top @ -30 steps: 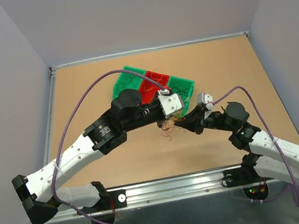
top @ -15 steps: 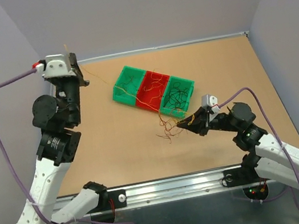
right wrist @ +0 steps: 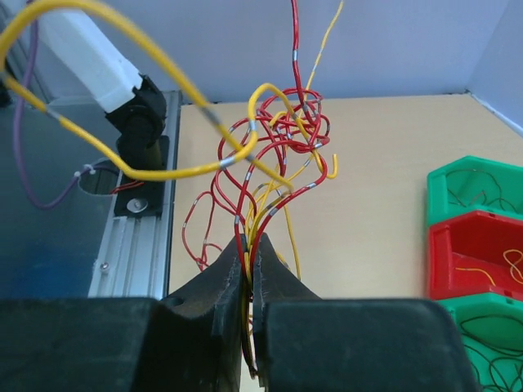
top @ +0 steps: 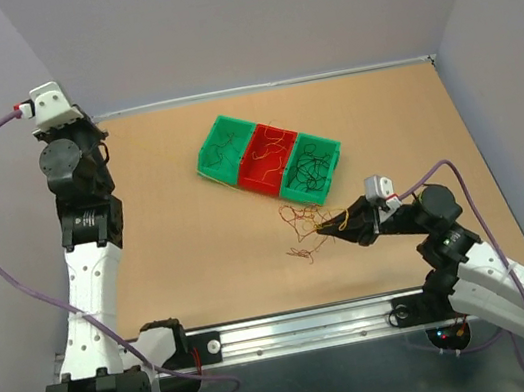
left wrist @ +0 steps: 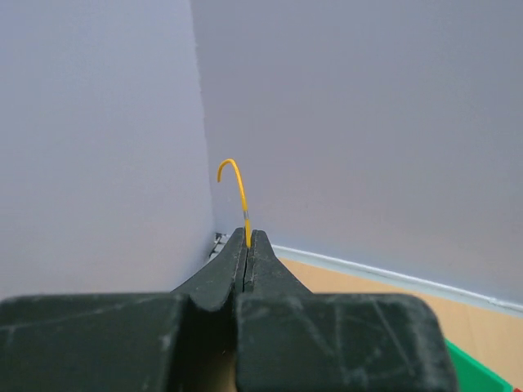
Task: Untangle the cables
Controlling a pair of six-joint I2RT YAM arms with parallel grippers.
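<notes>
The cables (top: 302,221) hang as a loose tangle of thin red and yellow strands above the table, right of centre. My right gripper (top: 334,227) is at the tangle's right side. In the right wrist view it (right wrist: 252,245) is shut on several red and yellow strands, and the knot (right wrist: 278,139) hangs just beyond its tips. My left gripper (top: 94,134) is raised at the far left corner, away from the tangle. In the left wrist view it (left wrist: 248,237) is shut on one yellow strand (left wrist: 235,175), whose hooked end sticks out past the fingertips.
Three joined bins sit at the table's middle back: a green bin (top: 223,147), a red bin (top: 270,157) and another green bin (top: 309,165), each with loose strands inside. A metal rail (top: 295,327) runs along the near edge. Grey walls stand close on the left and behind.
My left arm has swung from over the bins up to the far left corner, carrying a yellow strand. My right gripper has drawn the tangle slightly toward the near edge.
</notes>
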